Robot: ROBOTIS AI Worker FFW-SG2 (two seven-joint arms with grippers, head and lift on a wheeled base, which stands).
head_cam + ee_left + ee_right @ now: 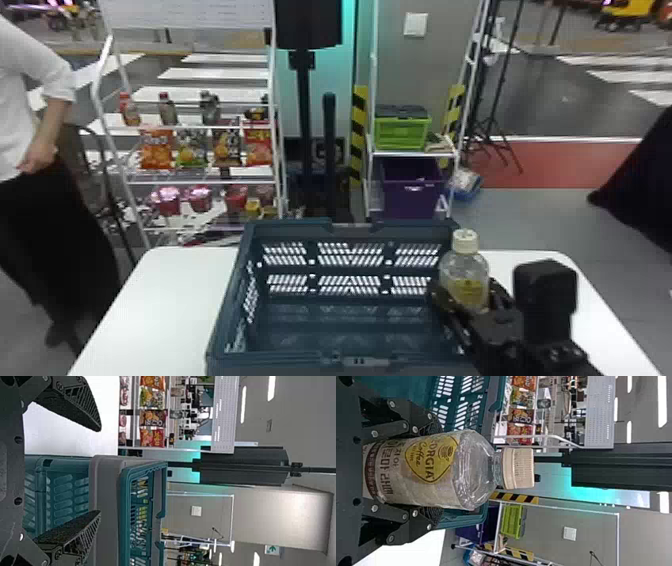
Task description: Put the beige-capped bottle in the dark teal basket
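In the head view my right gripper point(467, 305) is shut on the beige-capped bottle point(465, 275), which stands upright over the right wall of the dark teal basket point(227, 300). The right wrist view shows the bottle point(431, 469) between both fingers of my right gripper point(435, 469), its beige cap point(518, 468) pointing away from the palm, with the basket point(466, 520) behind it. My left gripper point(99, 471) is open and holds nothing; in the left wrist view the basket point(123, 490) is beyond its fingers.
The basket stands on a white table point(165, 300). Behind it are a shelf rack point(200, 127) with bottles and snacks, a black post, and another rack with a green crate point(402, 132) and a purple bin point(412, 192). A person stands at the left.
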